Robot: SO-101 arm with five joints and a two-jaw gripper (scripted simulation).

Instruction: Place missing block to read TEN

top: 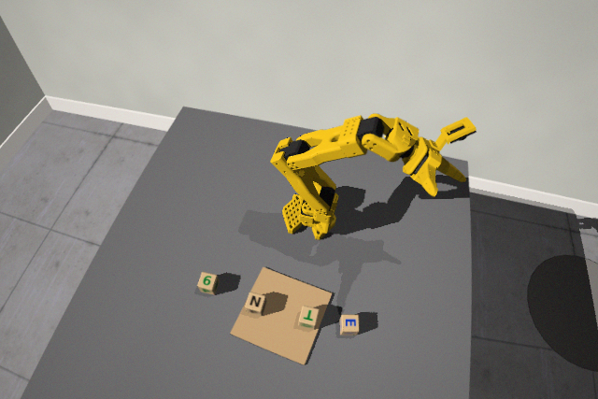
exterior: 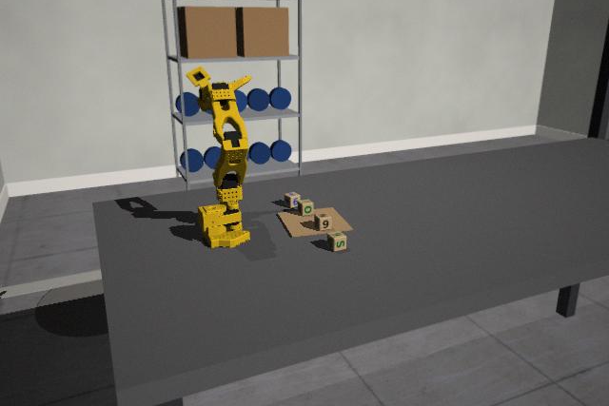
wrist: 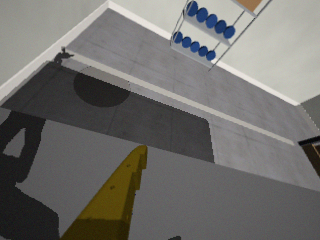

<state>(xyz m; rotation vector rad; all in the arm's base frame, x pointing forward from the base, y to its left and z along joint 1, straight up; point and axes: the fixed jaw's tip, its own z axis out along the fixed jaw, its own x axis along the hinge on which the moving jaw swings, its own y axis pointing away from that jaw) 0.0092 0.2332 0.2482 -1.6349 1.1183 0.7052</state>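
Note:
The tan mat (top: 282, 341) (exterior: 299, 229) lies flat. Two blocks rest on it: the black N block (top: 254, 303) (exterior: 323, 222) near its reader's-right edge, and the green T block (top: 307, 318) (exterior: 305, 207) near its reader's-left edge, its stem towards the base. Bare mat lies between them. The blue E block (top: 348, 324) (exterior: 292, 199) sits off the mat beyond T, its letter turned sideways. A block with a green 6 or 9 on top (top: 206, 282) (exterior: 337, 241) sits off the mat beyond N. My gripper (top: 450, 187) is open and empty, raised far from the blocks.
The arm's base (top: 308, 220) (exterior: 224, 232) stands on the grey table (top: 159, 220) (exterior: 442, 224) near the mat. The gripper hangs near the table's edge, on the E block's side. One jaw and the table edge show in the wrist view; no block does. A shelf (exterior: 230, 116) stands beyond the table.

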